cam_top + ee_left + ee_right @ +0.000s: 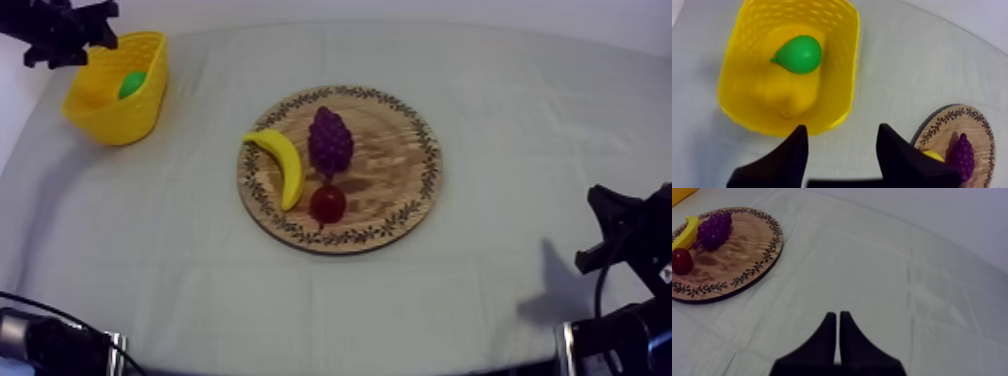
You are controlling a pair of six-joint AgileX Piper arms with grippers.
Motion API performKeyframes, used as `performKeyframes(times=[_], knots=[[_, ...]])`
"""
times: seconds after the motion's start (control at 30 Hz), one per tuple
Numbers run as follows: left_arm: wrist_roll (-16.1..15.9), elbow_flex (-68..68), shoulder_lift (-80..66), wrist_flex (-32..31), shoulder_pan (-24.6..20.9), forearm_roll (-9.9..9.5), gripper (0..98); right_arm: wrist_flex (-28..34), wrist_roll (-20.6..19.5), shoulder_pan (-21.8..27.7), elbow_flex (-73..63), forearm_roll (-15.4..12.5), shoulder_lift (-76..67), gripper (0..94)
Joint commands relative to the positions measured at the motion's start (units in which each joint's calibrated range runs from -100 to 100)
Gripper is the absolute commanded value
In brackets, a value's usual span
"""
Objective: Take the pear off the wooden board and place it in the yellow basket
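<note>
Green toy pear [799, 54] lies inside the yellow perforated plastic basket [120, 118], upper left of the top view, so it is off the round wooden board with patterned rim [400, 170]. Left pincer [842, 131] is spread and empty, hovering by the basket's rim. Right pincer [837, 317] is pressed together over bare worktop [912, 263]. Risk: if the left arm pulls away low it may snag the rim, tip the light basket and spill the pear.

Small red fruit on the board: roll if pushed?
Probably rolls: the small red fruit looks round and smooth. The flat wooden board shows no raised lip, so it could run off. The banana close by might block that side.
</note>
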Motion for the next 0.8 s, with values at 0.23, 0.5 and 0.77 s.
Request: performKeyframes(times=[0.23,0.5,0.77], knots=[[-3.0,15.5,-18.8,-5.1,0.4,0.31,39.9,0.0,0.0,0.0,0.0,0.0,0.0,0.4],[-5.2,25.5,-30.0,-10.1,1.3,0.40,18.4,0.0,0.0,0.0,0.0,0.0,0.0,0.4],[-10.4,41.3,-43.6,-18.8,3.4,0.31,1.3,0.0,0.0,0.0,0.0,0.0,0.0,0.4]])
